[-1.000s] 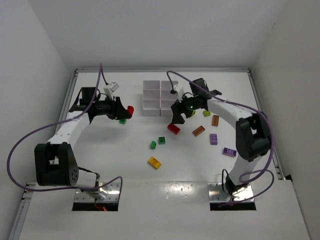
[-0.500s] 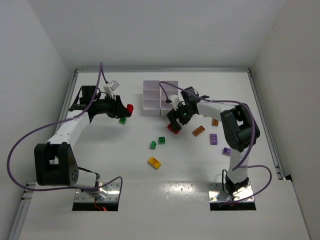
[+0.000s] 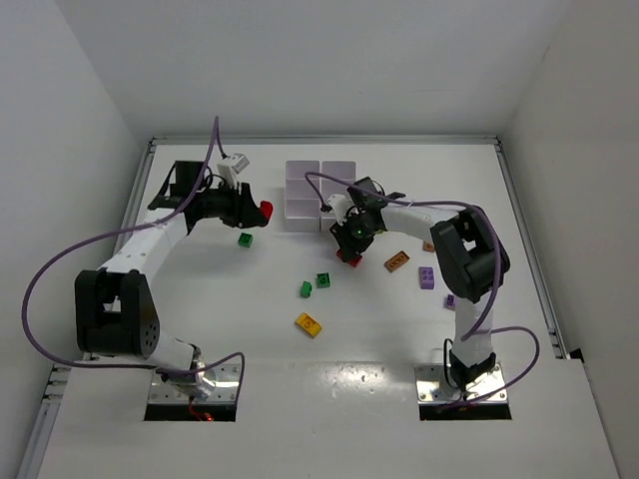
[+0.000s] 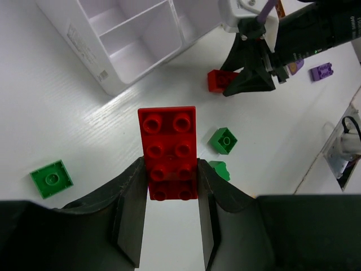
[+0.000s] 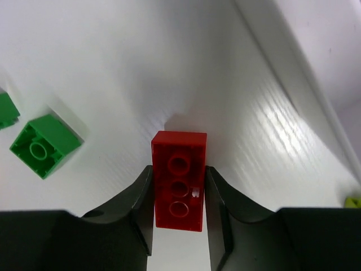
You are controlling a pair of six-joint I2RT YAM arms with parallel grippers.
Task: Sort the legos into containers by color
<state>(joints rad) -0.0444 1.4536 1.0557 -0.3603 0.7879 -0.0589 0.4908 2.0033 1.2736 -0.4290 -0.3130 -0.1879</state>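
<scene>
My right pincer [image 5: 179,169] clasps the red brick [image 5: 179,192], my left pincer [image 4: 169,169] a longer brick [image 4: 168,141]. I should lift straight, then move to the tray [image 3: 303,197] at 11 o'clock.

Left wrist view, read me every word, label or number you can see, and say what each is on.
Sticker on the tray side wall: printed lines, too small to read.
White lettering on the right arm: blurred and cut off by the picture edge, not readable.
Studs of the held red brick: no readable marks.
Nothing can be quoted.
</scene>
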